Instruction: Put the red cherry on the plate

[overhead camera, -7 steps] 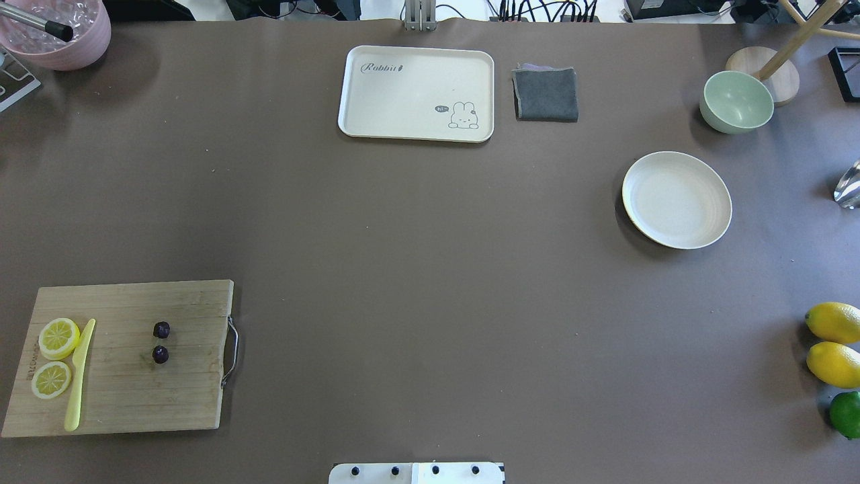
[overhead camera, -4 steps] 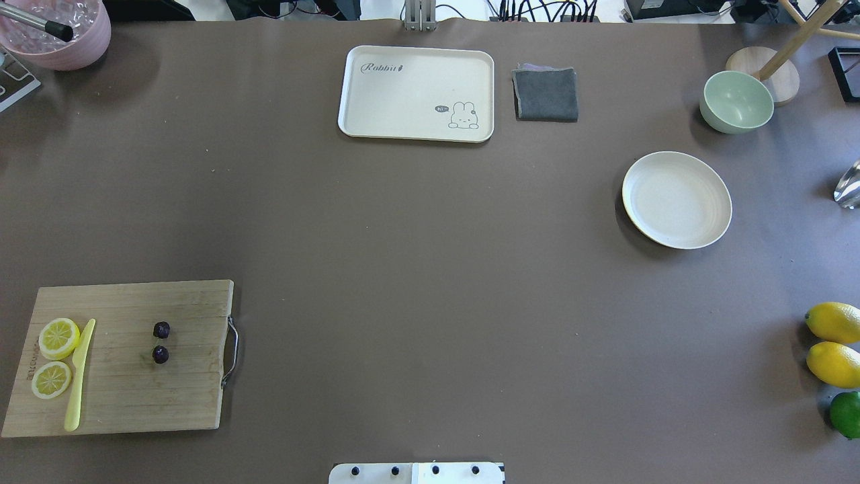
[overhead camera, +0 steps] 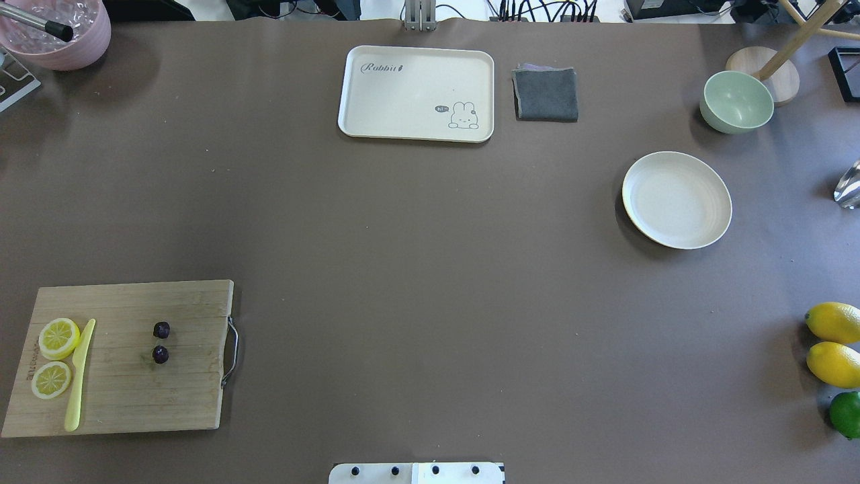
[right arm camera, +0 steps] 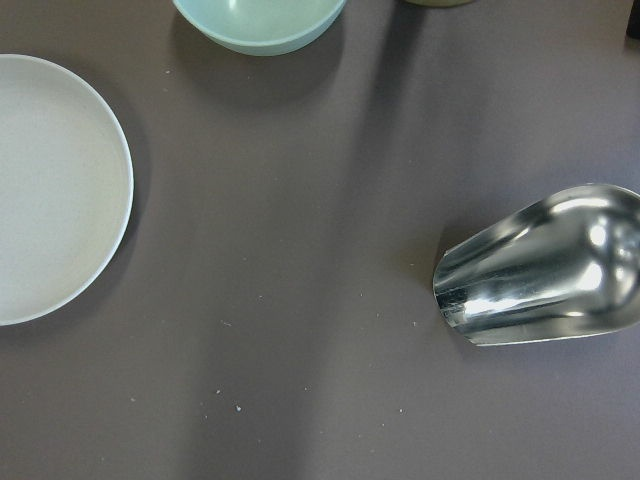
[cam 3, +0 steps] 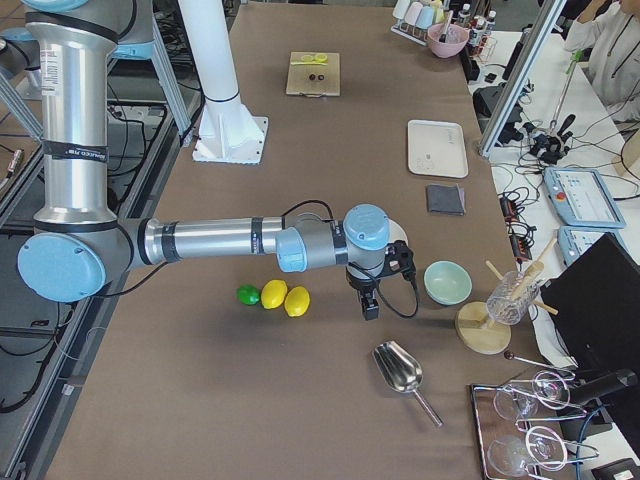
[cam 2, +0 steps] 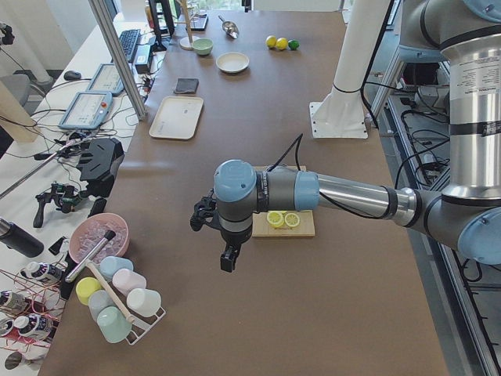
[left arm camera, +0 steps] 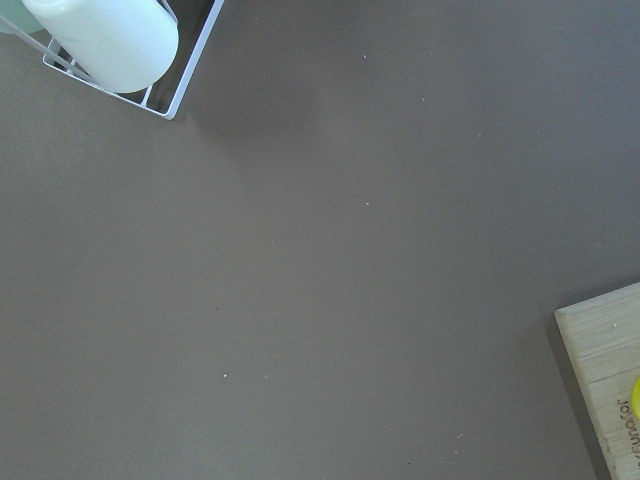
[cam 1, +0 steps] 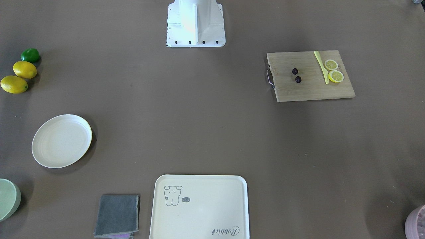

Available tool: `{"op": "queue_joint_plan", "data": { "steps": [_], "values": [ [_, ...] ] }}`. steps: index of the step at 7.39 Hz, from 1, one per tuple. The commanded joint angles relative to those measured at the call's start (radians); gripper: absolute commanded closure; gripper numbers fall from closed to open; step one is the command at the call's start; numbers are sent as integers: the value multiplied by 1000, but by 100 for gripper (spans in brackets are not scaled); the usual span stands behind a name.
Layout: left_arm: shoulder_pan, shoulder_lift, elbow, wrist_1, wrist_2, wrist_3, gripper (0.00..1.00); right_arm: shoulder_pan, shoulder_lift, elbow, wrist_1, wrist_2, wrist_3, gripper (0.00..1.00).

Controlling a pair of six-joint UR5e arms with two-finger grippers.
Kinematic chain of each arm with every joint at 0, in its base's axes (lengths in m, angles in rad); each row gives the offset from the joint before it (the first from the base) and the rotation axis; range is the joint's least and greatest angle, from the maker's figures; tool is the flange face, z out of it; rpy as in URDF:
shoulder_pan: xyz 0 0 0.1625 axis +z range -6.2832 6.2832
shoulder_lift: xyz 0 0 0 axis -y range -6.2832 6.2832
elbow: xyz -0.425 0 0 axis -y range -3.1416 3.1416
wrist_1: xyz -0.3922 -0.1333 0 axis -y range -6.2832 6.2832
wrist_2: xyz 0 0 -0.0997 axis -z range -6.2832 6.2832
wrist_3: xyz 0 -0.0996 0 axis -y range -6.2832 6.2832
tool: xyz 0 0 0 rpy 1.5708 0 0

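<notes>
The red cherry [overhead camera: 160, 354] [cam 1: 298, 79], two tiny dark maroon balls, lies on a wooden cutting board [overhead camera: 134, 403] at the table's near left. The round cream plate [overhead camera: 676, 199] [cam 1: 61, 140] [right arm camera: 50, 190] sits bare at the far right. My left gripper [cam 2: 227, 258] hangs over the table's left end, beyond the board; I cannot tell its state. My right gripper [cam 3: 370, 305] hangs beside the plate, near the green bowl; I cannot tell its state either. Neither gripper appears in the overhead or front views.
Two lemon slices [overhead camera: 57, 338] and a yellow knife [overhead camera: 77, 376] share the board. A cream tray [overhead camera: 416, 94], grey cloth [overhead camera: 545, 94], green bowl [overhead camera: 736, 101], metal scoop [right arm camera: 545, 265], two lemons [overhead camera: 833, 343] and a lime [overhead camera: 845, 413] stand around. A cup rack [cam 2: 117, 301] is at the left end.
</notes>
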Motion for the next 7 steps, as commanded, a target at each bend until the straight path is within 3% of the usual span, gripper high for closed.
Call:
{"op": "queue_joint_plan", "data": {
  "steps": [1, 3, 7],
  "values": [
    [1, 0, 5, -8, -1, 5, 2, 0, 10, -2, 0, 3, 51, 0],
    [2, -1, 0, -8, -1, 5, 2, -5, 13, 1, 5, 73, 123, 0],
    [8, 0, -2, -14, -4, 7, 2, -173, 111, -12, 19, 53, 362, 0]
  ]
}}
